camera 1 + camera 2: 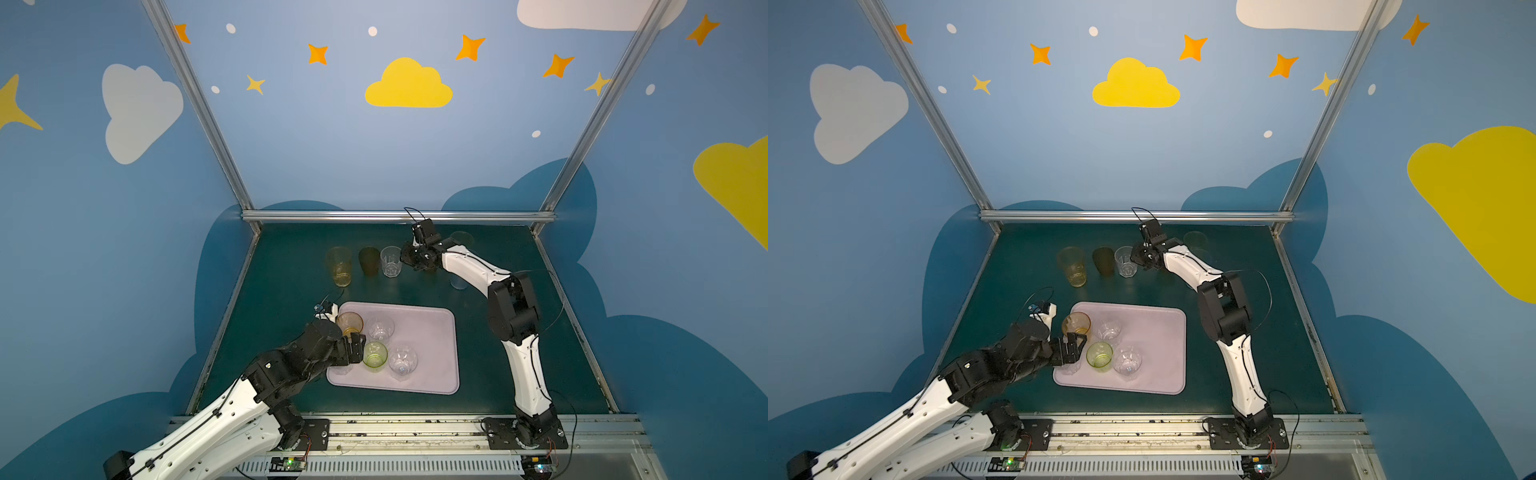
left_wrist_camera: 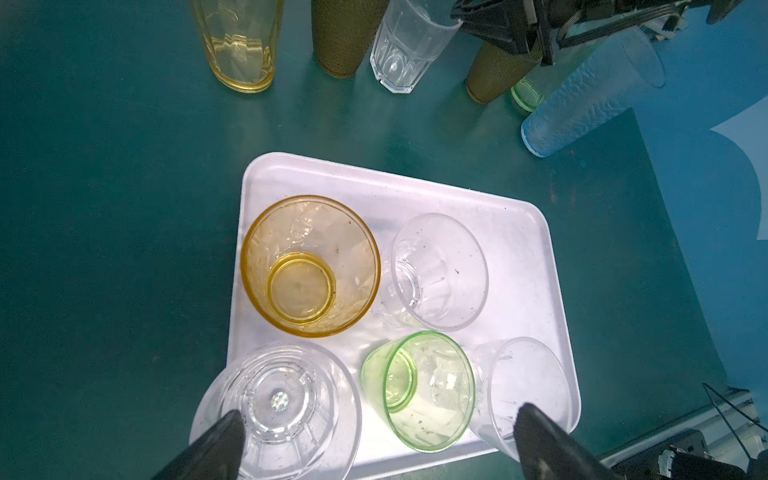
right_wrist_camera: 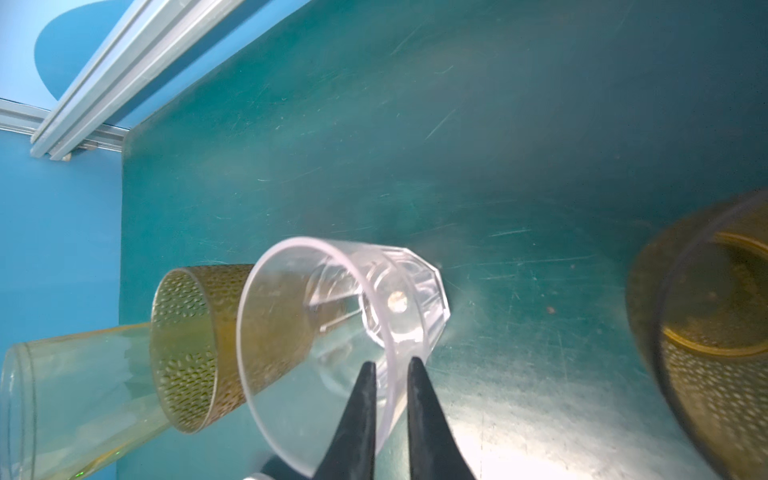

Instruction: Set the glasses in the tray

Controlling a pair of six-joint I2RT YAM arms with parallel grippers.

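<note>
The pale tray (image 1: 432, 336) (image 2: 519, 257) holds an orange glass (image 2: 309, 266), a green glass (image 2: 417, 390) and three clear glasses (image 2: 438, 272) (image 2: 523, 386) (image 2: 278, 407). My left gripper (image 1: 357, 347) (image 2: 378, 440) hangs open above the tray's near left part, with nothing between its fingers. At the back stand a tall yellow glass (image 1: 340, 266), a brown glass (image 1: 369, 260) and a clear faceted glass (image 1: 390, 262) (image 3: 345, 299). My right gripper (image 1: 405, 257) (image 3: 392, 365) is closing on this clear glass's wall, one finger inside the rim and one outside. Its base looks to rest on the mat.
A second brown glass (image 2: 496, 79), a tall green glass (image 2: 525, 93) and a tall blue glass (image 2: 582, 99) stand close beside and behind my right arm. The back rail (image 1: 399, 216) lies just beyond the row of glasses.
</note>
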